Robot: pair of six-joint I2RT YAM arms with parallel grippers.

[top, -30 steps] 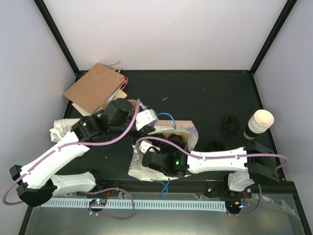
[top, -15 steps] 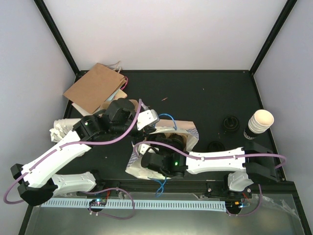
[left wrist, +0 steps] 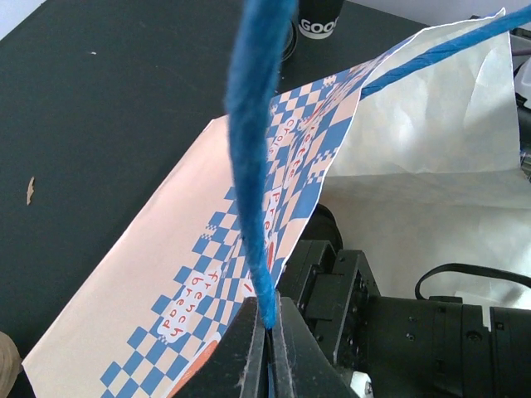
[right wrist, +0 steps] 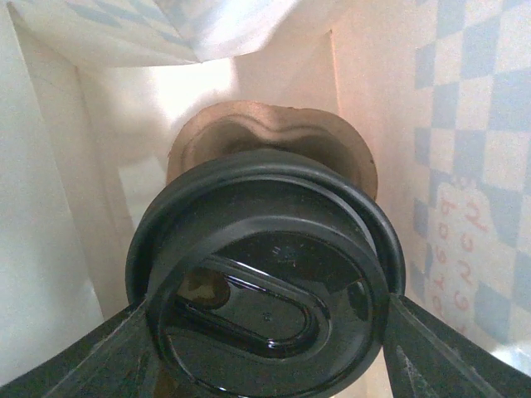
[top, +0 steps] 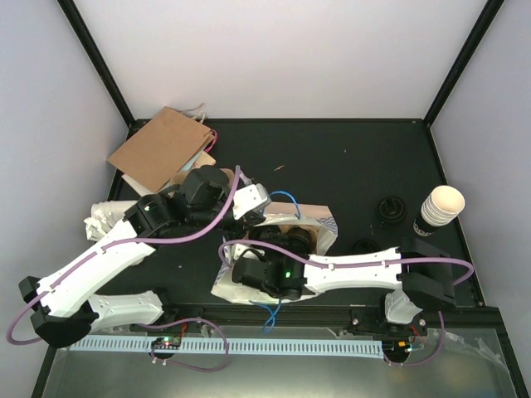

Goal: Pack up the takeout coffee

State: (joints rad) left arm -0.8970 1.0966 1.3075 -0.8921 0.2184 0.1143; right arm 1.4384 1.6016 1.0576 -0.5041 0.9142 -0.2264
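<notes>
My right gripper (right wrist: 270,332) is shut on a takeout coffee cup; its round black lid (right wrist: 265,282) fills the right wrist view. Cup and gripper are inside the blue-and-white checked paper bag (top: 319,225), whose walls (right wrist: 465,166) surround them. A brown cardboard piece (right wrist: 274,133) sits behind the cup. In the top view only the right arm's wrist (top: 280,278) shows at the bag. My left gripper (left wrist: 267,332) is shut on the bag's blue cord handle (left wrist: 253,149) and holds it up; it also shows in the top view (top: 251,201).
Two more black lids (top: 388,207) (top: 365,246) lie on the dark table at the right; I cannot tell if cups are under them. A stack of cream cups (top: 440,207) stands at the right edge. A brown paper bag (top: 162,149) and crumpled white paper (top: 99,217) lie back left.
My right arm has pushed further left into the checked bag with the cup, and the bag's lower end has shifted slightly left. The left gripper has kept hold of the handle.
</notes>
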